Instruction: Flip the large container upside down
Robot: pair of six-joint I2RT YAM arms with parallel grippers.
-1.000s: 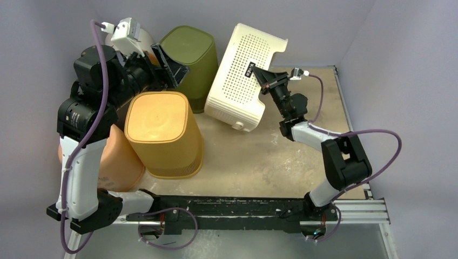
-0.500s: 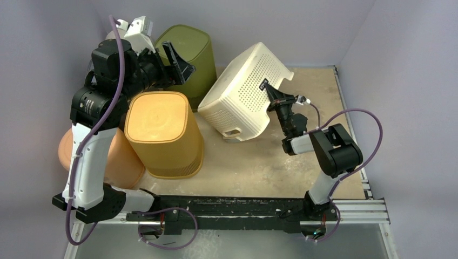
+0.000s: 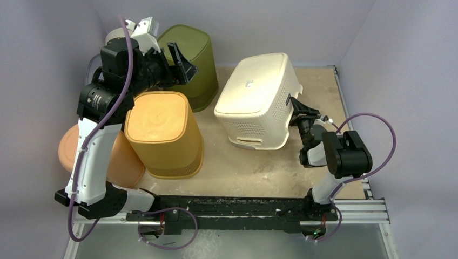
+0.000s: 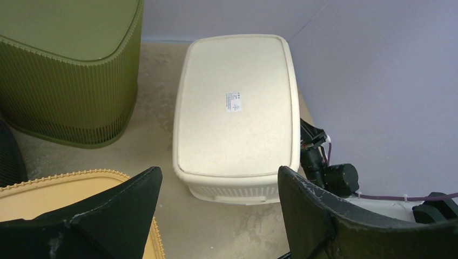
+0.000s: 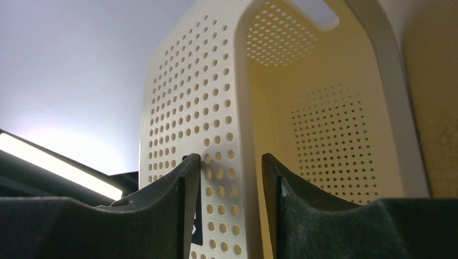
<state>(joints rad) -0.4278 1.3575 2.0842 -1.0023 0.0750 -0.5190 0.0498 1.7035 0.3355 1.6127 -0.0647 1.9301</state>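
The large container (image 3: pixel 254 91) is a white perforated basket. It is still tilted on the table, its right side raised, flat base up, and in the left wrist view the container (image 4: pixel 235 108) shows a small label on that base. My right gripper (image 3: pixel 296 108) is at its right rim. In the right wrist view the right gripper (image 5: pixel 231 159) straddles the perforated wall (image 5: pixel 216 108) with its jaws parted: the left finger is against the wall and a gap shows at the right finger. My left gripper (image 3: pixel 175 59) hangs open and empty above the olive bin; the left gripper (image 4: pixel 219 172) looks down on the container.
An olive green bin (image 3: pixel 192 51), a yellow bin (image 3: pixel 162 129) and an orange bin (image 3: pixel 116 162) stand upside down on the left. Purple walls close the back and sides. A black rail (image 3: pixel 243 208) runs along the near edge.
The container tipped from a steep tilt nearly onto its rim, base up. My right gripper came down and right with it and its jaws parted. The left arm moved a little to the right.
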